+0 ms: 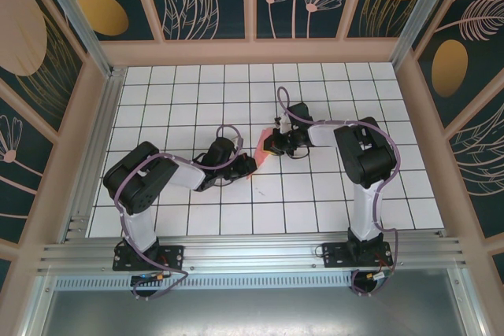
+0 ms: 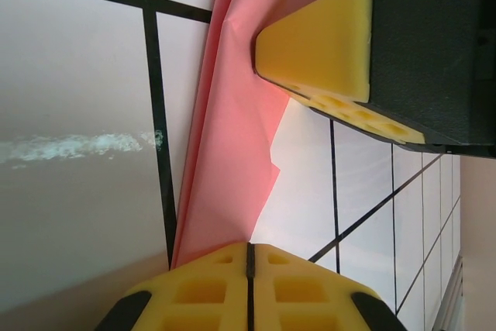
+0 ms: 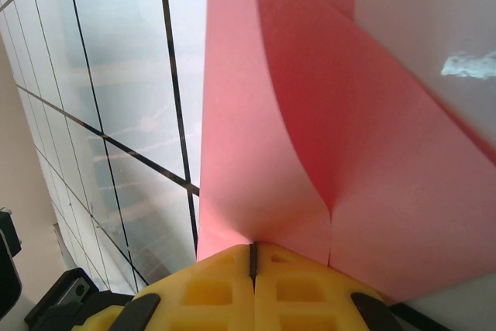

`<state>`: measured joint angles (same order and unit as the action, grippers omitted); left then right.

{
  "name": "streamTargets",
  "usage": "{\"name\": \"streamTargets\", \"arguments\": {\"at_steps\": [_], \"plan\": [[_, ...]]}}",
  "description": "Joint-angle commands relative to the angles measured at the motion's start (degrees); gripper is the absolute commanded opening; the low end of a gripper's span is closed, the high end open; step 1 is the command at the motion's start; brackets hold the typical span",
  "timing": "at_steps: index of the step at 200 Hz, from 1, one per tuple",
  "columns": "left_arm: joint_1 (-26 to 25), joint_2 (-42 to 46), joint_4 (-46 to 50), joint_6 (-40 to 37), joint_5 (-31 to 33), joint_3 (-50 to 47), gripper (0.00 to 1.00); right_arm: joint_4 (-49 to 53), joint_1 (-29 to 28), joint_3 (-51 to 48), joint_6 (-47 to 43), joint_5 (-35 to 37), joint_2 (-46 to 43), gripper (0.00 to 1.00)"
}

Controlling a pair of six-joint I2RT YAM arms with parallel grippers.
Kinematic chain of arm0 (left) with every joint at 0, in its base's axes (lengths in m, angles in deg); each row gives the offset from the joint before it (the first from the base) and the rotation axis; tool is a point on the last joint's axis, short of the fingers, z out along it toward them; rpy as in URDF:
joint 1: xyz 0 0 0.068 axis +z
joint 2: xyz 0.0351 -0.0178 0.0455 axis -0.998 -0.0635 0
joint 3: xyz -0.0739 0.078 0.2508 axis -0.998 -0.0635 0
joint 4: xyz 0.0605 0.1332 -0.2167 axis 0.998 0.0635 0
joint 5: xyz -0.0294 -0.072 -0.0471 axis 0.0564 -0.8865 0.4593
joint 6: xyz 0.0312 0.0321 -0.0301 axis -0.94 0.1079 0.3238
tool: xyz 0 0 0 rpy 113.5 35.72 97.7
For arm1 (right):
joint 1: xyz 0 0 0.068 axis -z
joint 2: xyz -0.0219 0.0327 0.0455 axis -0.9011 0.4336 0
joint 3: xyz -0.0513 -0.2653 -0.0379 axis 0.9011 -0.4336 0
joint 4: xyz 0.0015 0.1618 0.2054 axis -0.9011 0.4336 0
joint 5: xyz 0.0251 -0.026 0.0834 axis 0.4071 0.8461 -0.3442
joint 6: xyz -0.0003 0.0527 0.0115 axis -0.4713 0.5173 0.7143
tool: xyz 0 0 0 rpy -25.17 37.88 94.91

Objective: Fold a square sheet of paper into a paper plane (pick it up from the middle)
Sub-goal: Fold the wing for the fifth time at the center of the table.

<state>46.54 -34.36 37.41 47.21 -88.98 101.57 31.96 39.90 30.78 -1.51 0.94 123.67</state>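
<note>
The square sheet of paper [image 1: 261, 149] is salmon pink, folded into layers, and held on edge above the tiled table between both grippers. My left gripper [image 1: 250, 164] comes in from the near left, and its yellow jaws [image 2: 249, 247] are shut on one end of the folded paper [image 2: 232, 137]. From the far right my right gripper [image 1: 270, 145] meets it, jaws [image 3: 252, 249] shut on the paper [image 3: 310, 137] where a crease and overlapping flaps run. Its yellow fingertip [image 2: 325, 44] presses the sheet in the left wrist view. Whether the paper has a paper plane's pointed shape I cannot tell.
White tiled table [image 1: 197, 92] with black grid lines, walled by wooden panels and an aluminium post [image 1: 75, 21]. The metal rail [image 1: 252, 251] with both arm bases runs along the near edge. Part of the left arm [image 3: 62, 300] shows low in the right wrist view.
</note>
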Motion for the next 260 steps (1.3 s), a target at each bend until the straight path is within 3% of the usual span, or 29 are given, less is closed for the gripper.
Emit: {"name": "streamTargets", "arguments": {"at_steps": [1,62,111,157,206,260], "plan": [[-0.62,-1.51,6.17,-1.93,1.19,-0.4,0.08,3.7,-0.31,-0.53,-0.23,4.55,3.59,0.02],[-1.95,-3.62,11.29,-3.02,3.29,1.56,0.08,4.06,-0.21,0.41,-0.07,4.36,2.68,0.03],[-2.2,-3.87,14.7,-3.35,5.58,1.63,0.06,1.28,-0.21,1.68,0.39,1.65,-4.77,0.06],[-2.39,-3.96,15.21,-3.71,6.07,1.95,0.02,-0.29,-1.91,-0.68,1.34,7.08,-9.61,0.05],[-2.44,-3.78,15.42,-3.8,6.58,1.89,0.0,-1.44,-4.36,1.26,4.58,10.51,-5.47,0.01],[-2.42,-4.06,15.31,-3.85,6.33,2.17,0.0,0.17,-5.98,5.29,3.69,8.43,-0.66,0.0]]}}
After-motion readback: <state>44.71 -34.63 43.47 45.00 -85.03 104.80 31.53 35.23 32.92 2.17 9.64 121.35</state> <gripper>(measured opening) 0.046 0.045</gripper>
